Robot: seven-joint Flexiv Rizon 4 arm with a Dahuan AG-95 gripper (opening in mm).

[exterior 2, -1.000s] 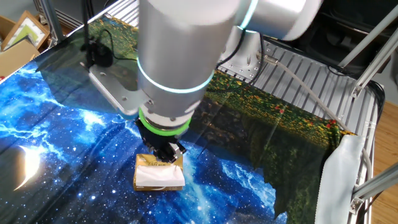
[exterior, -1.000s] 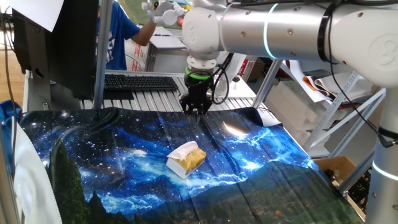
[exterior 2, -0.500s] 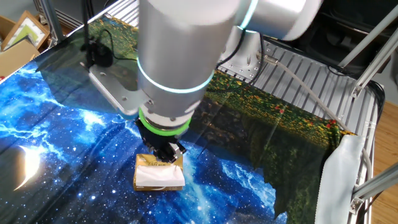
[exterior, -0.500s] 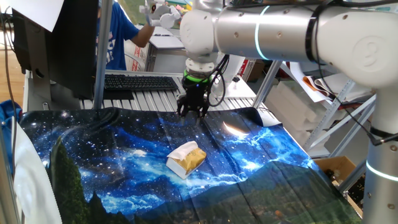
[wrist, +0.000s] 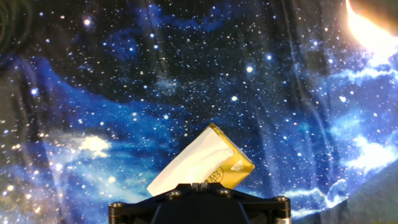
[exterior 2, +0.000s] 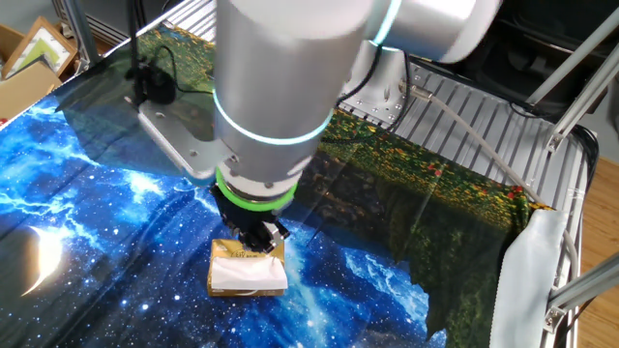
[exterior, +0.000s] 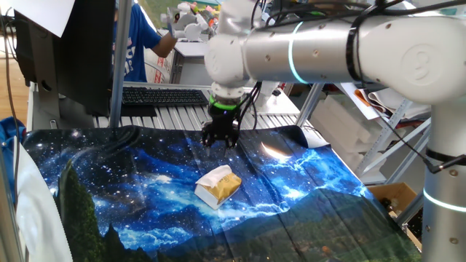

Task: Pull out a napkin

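One tissue box (exterior: pixel 218 188) lies on your starry surface (exterior: pixel 109 189), white napkin (exterior: pixel 212 177) showing on top; your fingers (exterior: pixel 219 137) hover above it, spread wide, holding nothing.

Yellow-brown tissue box (wrist: pixel 227 168) lies on the starry blue cloth (wrist: pixel 186 74), white napkin (wrist: pixel 183 167) on top, dark hand mount (wrist: pixel 199 202) below.

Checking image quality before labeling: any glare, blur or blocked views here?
One fixed view: sharp; bright glare patch on the cloth right of the tissue box. Other fixed view: the arm fills the foreground, slightly soft, partly hiding the box. Hand view: blown-out highlight top right; napkin in focus; hand housing blocks the bottom edge.
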